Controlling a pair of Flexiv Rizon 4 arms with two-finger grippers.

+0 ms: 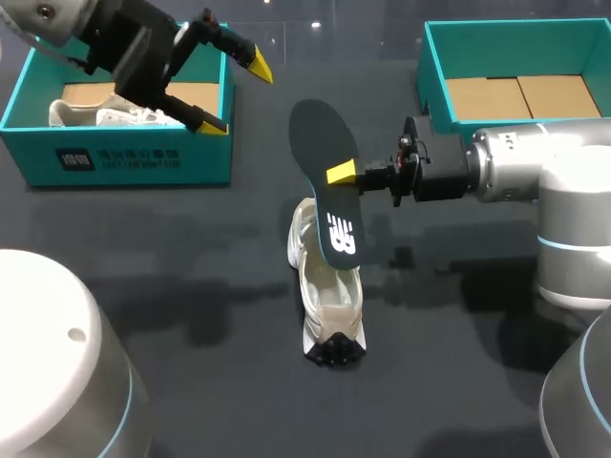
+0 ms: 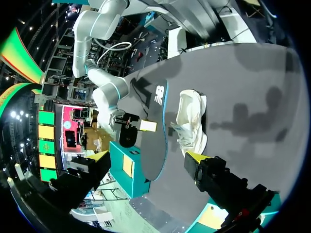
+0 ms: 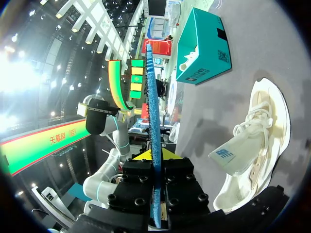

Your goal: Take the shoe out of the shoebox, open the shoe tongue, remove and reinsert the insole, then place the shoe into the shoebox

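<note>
Shoe lies on its sole on the table, just under the right end effector, with the tongue lifted out of its opening. That end effector is clamped on the dark insole, one yellow fingertip pressed to each face, and holds it roughly flat above the shoe. The insole's near end is over the shoe's opening; whether it touches cannot be told. The left end effector is spread wide and grips nothing. It hangs well apart from the right one, over the near corner of the left box. A second shoe lies in that box, beneath the left end effector. The right box stands beside the right arm, behind its end effector.
</note>
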